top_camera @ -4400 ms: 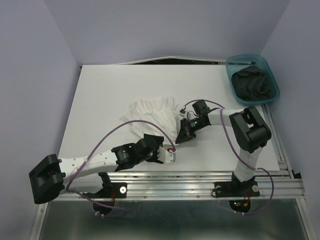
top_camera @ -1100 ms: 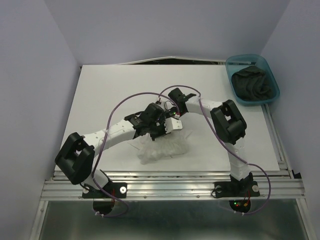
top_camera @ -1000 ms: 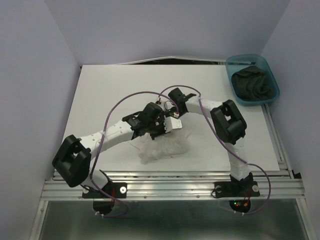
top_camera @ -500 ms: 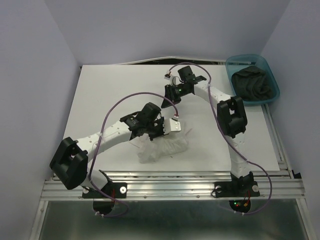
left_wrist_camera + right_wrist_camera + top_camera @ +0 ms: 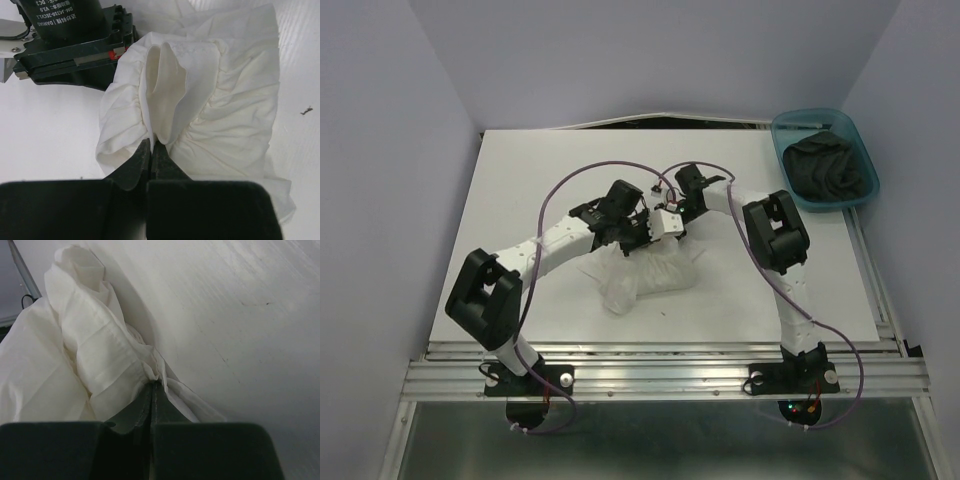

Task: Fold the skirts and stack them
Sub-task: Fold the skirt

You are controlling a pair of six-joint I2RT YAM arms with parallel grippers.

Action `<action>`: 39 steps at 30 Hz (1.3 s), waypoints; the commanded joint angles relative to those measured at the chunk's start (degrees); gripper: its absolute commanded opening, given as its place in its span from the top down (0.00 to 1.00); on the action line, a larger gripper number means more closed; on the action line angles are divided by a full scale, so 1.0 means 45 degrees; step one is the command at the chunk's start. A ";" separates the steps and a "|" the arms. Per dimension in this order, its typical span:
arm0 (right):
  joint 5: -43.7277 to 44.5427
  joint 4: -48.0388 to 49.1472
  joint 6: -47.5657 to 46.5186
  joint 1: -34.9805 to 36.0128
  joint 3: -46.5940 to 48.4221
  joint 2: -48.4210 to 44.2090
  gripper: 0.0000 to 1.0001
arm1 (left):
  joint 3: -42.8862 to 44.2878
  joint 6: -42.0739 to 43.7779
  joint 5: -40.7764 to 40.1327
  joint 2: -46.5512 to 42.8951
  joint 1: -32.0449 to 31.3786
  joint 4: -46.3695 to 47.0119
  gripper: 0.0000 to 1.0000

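Left gripper (image 5: 151,149): you had the fingers pressed together on a gathered fold of the white skirt (image 5: 225,95), with no gap between the tips in the left wrist view. The cloth puckered at the pinch and fanned out toward the top and right of that frame. One loop stood up just above the tips. The black housing of the right arm (image 5: 75,35) sat in the upper left, right at the cloth edge. I couldn't tell whether it was touching.

Right gripper (image 5: 152,388): fingers were also together, nipping a thin edge of the same skirt, and the gathers converged on the tips. The rest of the cloth bunched in the left half of the right wrist view. Bare table (image 5: 250,315) filled the right half.

Overhead, you had both grippers meeting near frame centre, almost tip to tip, at the top edge of the skirt. The skirt sat below them as a crumpled mound toward lower centre, its bottom on the table. The left arm (image 5: 555,240) reached in from the lower left. The right arm rose from the lower right and bent back at the elbow.

The black skirt (image 5: 830,168) lay bunched inside the teal bin (image 5: 782,155) in the upper right of the frame, well apart from both grippers.
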 commanded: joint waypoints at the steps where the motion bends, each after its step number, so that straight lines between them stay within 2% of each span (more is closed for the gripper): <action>1: -0.0124 0.0023 -0.0407 0.0106 -0.0386 -0.0099 0.99 | 0.0403 0.0477 0.0008 0.0478 0.0263 0.0613 1.00; 11: -0.0418 -0.0017 -0.0251 0.0106 -0.0386 0.0057 0.99 | -0.0477 0.0438 -0.0853 0.1943 0.0518 0.3544 0.98; 17: 0.1103 -0.0056 0.0335 0.0106 -0.0288 -0.0196 0.99 | -0.0242 0.0535 -0.0286 0.3018 0.0498 0.3038 0.93; 19: 0.2448 -0.0192 0.0512 -0.0284 -0.0094 -0.0353 0.95 | -0.0009 0.0867 -0.0246 0.3466 0.0498 0.2258 0.93; 23: 0.5045 -0.1927 -0.0054 -0.1045 0.1097 -0.0139 0.92 | 0.0539 0.1317 -0.0480 0.4248 0.0615 0.1201 0.93; 26: 0.5403 -0.2575 -0.0231 -0.1845 0.0827 -0.0566 0.90 | 0.0967 0.1512 -0.0910 0.4464 0.0674 0.0733 0.89; 29: 0.5287 -0.2498 -0.0640 -0.2277 -0.0012 -0.1892 0.86 | 0.1728 0.1123 -0.1067 0.4212 0.0868 0.0343 0.74; 30: 0.4938 -0.2207 -0.0719 -0.2393 -0.0285 -0.2921 0.84 | 0.2291 0.1025 -0.0835 0.3882 0.0927 0.0148 0.68; 31: 0.4780 -0.1972 -0.0739 -0.2394 -0.0578 -0.3511 0.82 | 0.2548 0.0908 -0.0697 0.3666 0.0967 -0.0260 0.57; 32: 0.4662 -0.1699 -0.0662 -0.2394 -0.1084 -0.4078 0.78 | 0.2783 0.0540 -0.0561 0.3431 0.1025 -0.0361 0.54; 33: 0.4332 -0.1252 -0.0622 -0.2394 -0.1282 -0.4625 0.72 | 0.3172 0.0323 -0.0347 0.2888 0.1122 -0.0439 0.44; 35: 0.4018 -0.0936 -0.0408 -0.2394 -0.1498 -0.5896 0.71 | 0.3545 -0.0435 -0.0228 0.2396 0.1182 -0.0674 0.33; 39: 0.2597 0.0252 0.0411 -0.2394 -0.1926 -0.7460 0.69 | 0.4425 -0.2055 0.0026 0.1206 0.1513 -0.0889 0.24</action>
